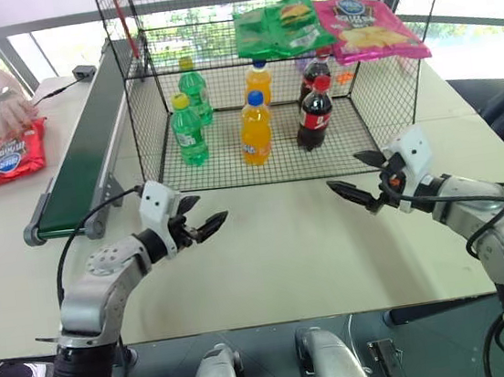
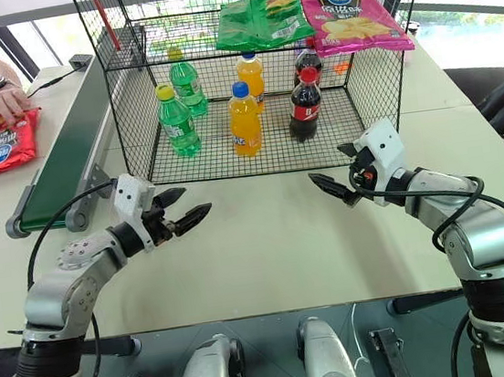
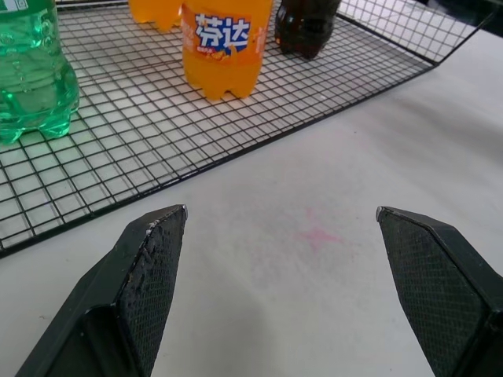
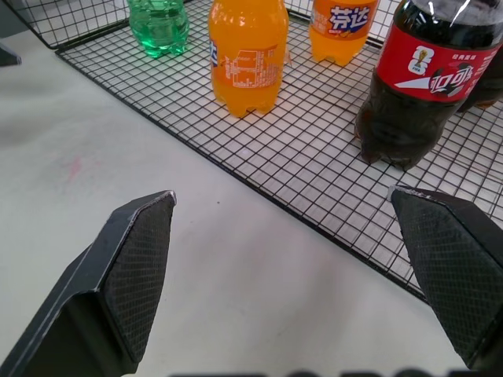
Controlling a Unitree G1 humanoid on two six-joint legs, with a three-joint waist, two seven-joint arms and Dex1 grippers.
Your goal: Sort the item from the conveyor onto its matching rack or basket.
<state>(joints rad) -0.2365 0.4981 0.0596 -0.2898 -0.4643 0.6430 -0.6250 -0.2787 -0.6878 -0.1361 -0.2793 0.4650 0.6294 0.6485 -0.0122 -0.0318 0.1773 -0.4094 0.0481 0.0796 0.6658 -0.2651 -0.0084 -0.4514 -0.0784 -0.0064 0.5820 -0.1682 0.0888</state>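
Note:
The item, a red chip bag, lies on the table at the far left, beside the conveyor, with a person's hand resting on its far end. The black wire-mesh cage stands at the middle back. My left gripper hovers open over the bare table, in front of the cage's left corner and near the conveyor's roller end. Level with it, my right gripper is open in front of the cage's right corner. Both are empty, and both point inward at the cage floor.
Inside the cage stand two green bottles, two orange bottles and two cola bottles. A green chip bag and a pink chip bag lie on its upper mesh shelf. Bare table spans between the grippers.

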